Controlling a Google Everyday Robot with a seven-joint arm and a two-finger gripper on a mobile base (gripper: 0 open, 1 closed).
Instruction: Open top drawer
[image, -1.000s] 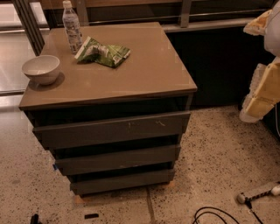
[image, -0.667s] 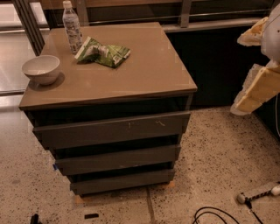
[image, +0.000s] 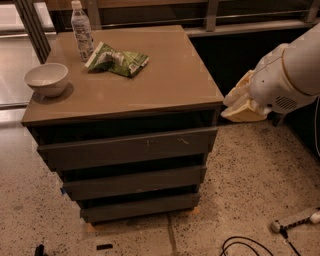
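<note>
A: Gripper (image: 243, 103): where is it?
B: Off the cabinet's (image: 165, 82) right front corner, about level with its top and apart from it. It's partly open and closing.
A: And the top drawer (image: 127, 148)?
B: Directly under the top, and it looks shut. There's no handle, so the dark gap above it is probably the way in.
A: The arm (image: 292, 67)?
B: It reaches in from the right, wrist angled down-left, likely lining up with the front.

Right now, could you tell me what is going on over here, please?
The robot's hand hovers just right of the cabinet, near its top edge, apart from the top drawer. Opening has not begun. A bowl, a bottle and a green snack bag sit on top.
</note>
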